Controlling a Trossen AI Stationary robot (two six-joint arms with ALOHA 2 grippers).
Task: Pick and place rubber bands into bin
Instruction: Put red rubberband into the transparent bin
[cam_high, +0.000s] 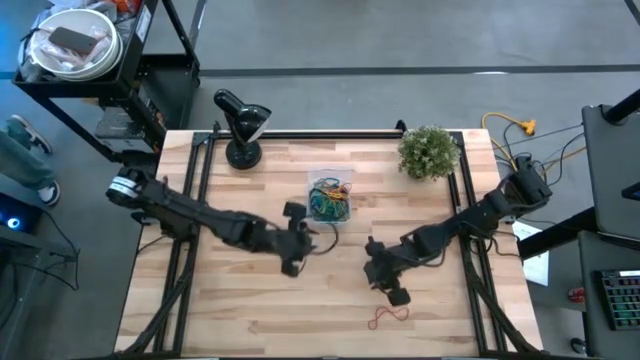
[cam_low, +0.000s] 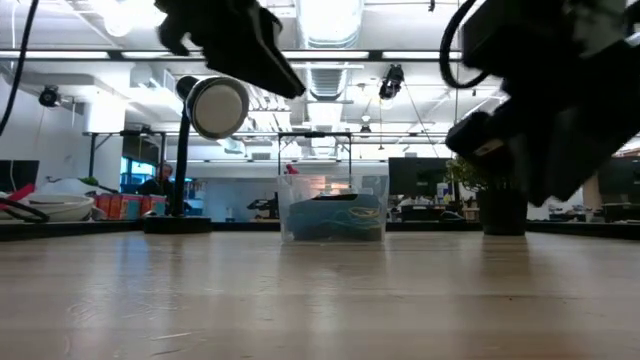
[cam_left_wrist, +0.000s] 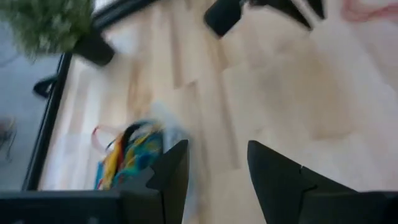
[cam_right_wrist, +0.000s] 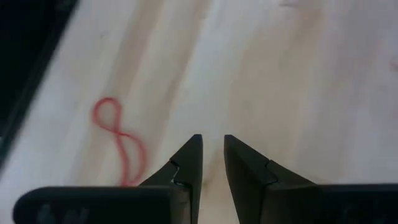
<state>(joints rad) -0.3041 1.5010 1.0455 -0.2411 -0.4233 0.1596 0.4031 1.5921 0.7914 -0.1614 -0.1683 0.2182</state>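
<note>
One red rubber band was left loose on the wooden surface, lying at about six o'clock from the right claw and just beside it, well apart from the left claw. Its long axis was seen to run roughly three to nine. The right claw's fingers were held slightly apart and empty; the left claw's were partly open near the clear bin, where many coloured bands were already gathered. The loop's end was cut off in the right wrist view.
</note>
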